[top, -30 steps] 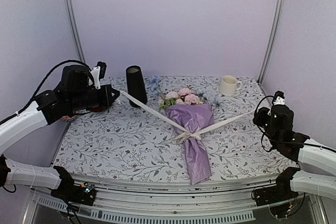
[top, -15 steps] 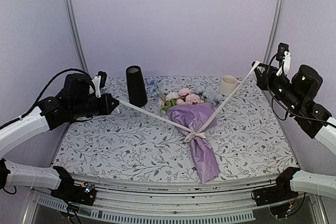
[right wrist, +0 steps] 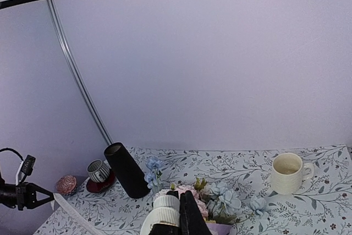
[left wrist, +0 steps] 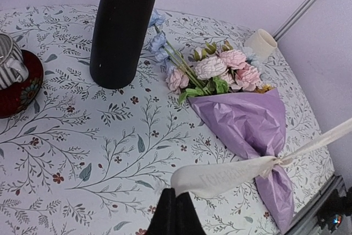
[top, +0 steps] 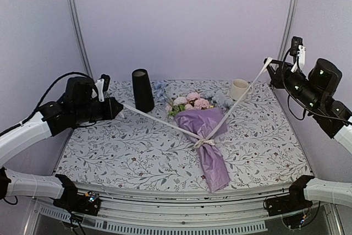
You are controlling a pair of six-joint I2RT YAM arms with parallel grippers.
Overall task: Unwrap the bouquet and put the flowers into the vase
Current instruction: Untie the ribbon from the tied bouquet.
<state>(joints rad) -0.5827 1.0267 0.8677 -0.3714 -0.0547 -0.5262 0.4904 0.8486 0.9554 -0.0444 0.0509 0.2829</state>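
Top external view: the left gripper (top: 117, 106) pinches one tail of the ribbon (top: 159, 120), which runs taut down to the knot (top: 204, 142) on its right. The bouquet (top: 204, 125) lies between both hands, cone tip nearward. Higher up, the right gripper (top: 269, 63) pinches the other tail. The knot sits down-left of it and likely needs an outward pull.

bright, even (lilac cast) | shadows faint | R-wrist edges prob. bowed
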